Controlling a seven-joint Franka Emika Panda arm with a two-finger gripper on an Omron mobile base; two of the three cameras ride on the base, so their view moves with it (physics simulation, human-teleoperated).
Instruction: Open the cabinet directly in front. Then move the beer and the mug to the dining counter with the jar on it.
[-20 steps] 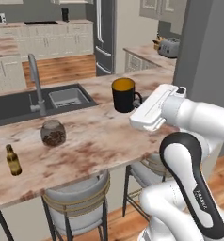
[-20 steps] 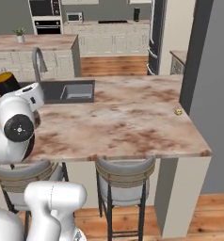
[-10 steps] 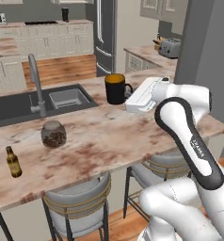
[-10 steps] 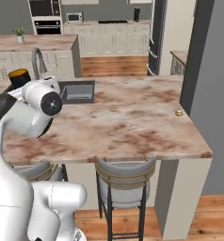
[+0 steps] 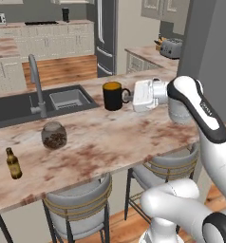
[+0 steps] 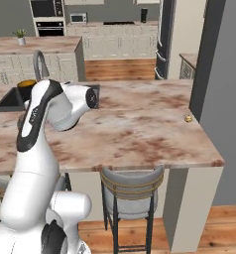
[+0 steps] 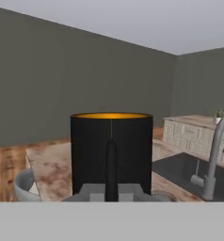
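The dark mug [image 5: 113, 96] with the yellow-orange inside is at the far side of the dining counter [image 5: 110, 142], just right of the sink, held well above the stone. My gripper [image 5: 129, 96] is shut on its side handle, reaching in from the right. In the hand view the mug [image 7: 90, 150] is upright and close, its handle between my fingertips [image 7: 111, 189]. The jar [image 5: 54, 135] stands left of the mug, toward the front. Near the front left edge stands the beer [image 5: 13, 163]. Behind my arm the mug's rim [image 6: 26, 84] peeks out. The task's cabinet is out of view.
A dark inset sink [image 5: 20, 108] and a grey gooseneck faucet [image 5: 36, 84] lie left of the mug. Round stools [image 5: 79, 203] stand under the counter's front edge. A small tan object [image 6: 188, 118] lies near the counter's right end. A grey pillar [image 6: 224, 99] bounds that end.
The mug has travelled a little left over the counter and come lower, still in my gripper. My elbow has swung up and over to the right. Jar and beer have stayed put.
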